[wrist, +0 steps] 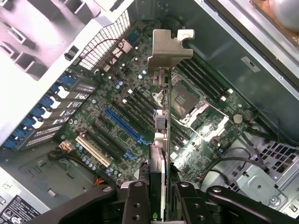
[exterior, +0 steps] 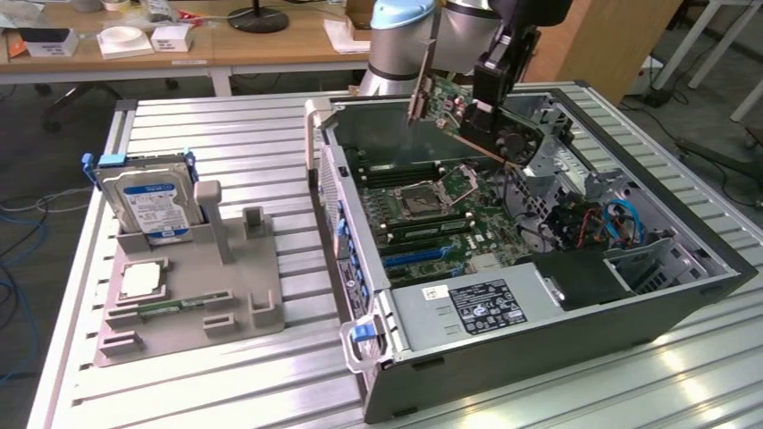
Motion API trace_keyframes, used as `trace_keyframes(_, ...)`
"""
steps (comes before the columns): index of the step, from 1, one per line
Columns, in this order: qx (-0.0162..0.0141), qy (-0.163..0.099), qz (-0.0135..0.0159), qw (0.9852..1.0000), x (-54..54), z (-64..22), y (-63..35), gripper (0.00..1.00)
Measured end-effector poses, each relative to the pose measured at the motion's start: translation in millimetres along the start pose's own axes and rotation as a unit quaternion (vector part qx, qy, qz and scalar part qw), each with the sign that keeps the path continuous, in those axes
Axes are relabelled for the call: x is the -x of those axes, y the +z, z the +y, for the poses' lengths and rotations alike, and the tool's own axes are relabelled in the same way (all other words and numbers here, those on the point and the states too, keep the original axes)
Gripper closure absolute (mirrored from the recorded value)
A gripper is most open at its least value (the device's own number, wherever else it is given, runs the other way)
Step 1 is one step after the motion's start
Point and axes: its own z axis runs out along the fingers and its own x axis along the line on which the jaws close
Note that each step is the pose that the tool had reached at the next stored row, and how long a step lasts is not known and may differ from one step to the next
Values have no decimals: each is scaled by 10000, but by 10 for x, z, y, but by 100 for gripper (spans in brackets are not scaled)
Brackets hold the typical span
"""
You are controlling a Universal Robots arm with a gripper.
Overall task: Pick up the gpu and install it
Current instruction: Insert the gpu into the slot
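Observation:
The gpu, a green card with a black fan and a silver end bracket, hangs tilted in the air above the far end of the open computer case. My gripper is shut on the card's upper edge. In the wrist view the gpu runs edge-on away from my gripper, held between the black fingers. Below it lies the motherboard with a long blue slot. The card is well clear of the board.
A power supply fills the case's near end, and blue cables lie at the exterior view's right. On the exterior view's left, a grey holder carries a hard drive, a processor chip and a memory stick.

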Motion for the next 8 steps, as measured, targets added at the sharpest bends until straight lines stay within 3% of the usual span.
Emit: trace_keyframes(8,3,-200,-1,9998,-1,-1,0,74)
